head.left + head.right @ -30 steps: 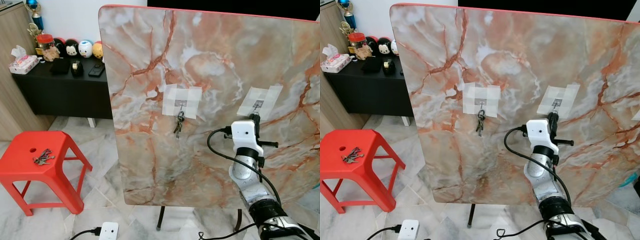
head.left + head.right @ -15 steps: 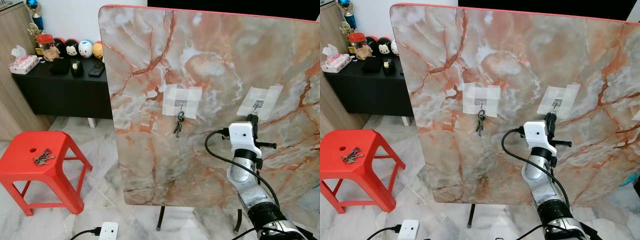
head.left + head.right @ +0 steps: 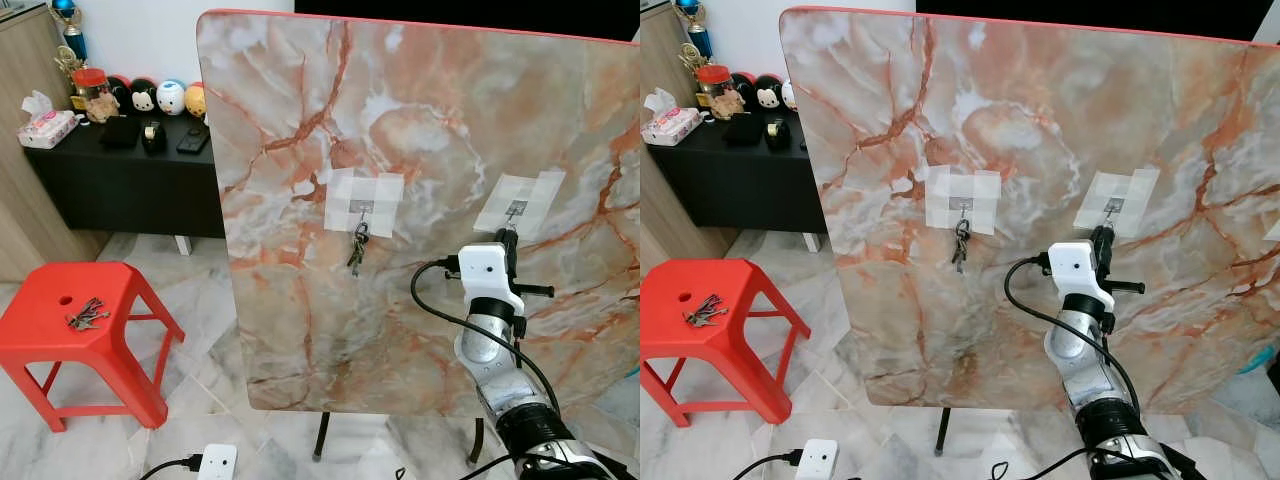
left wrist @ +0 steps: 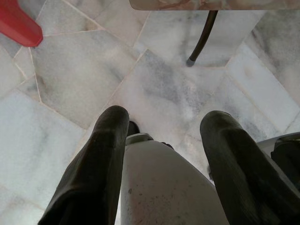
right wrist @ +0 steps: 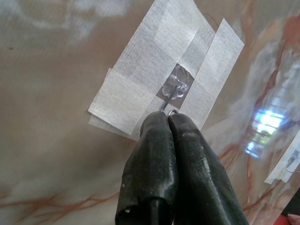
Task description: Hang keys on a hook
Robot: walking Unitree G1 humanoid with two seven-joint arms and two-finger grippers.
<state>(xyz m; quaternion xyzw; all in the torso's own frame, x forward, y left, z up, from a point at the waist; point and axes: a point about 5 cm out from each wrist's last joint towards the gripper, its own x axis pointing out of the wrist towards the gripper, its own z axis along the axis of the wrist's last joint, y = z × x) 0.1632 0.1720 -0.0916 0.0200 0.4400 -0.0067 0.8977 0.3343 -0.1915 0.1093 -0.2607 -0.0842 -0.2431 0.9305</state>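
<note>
Marble-pattern board (image 3: 420, 150) upright, 3 taped hooks on face. Left hook (image 3: 362, 209) carries hanging key bunch (image 3: 357, 247). Right gripper (image 5: 168, 116) raised to middle hook (image 5: 172, 89), fingertips pressed together just below it; thin metal loop, possibly key ring, visible at tips, contact with hook unclear. Second key bunch (image 3: 87, 314) lying on red stool (image 3: 110, 350), well apart from board. Left gripper (image 4: 164, 136) hanging over marble floor (image 4: 75, 70), fingers spread wide, holding nothing.
</note>
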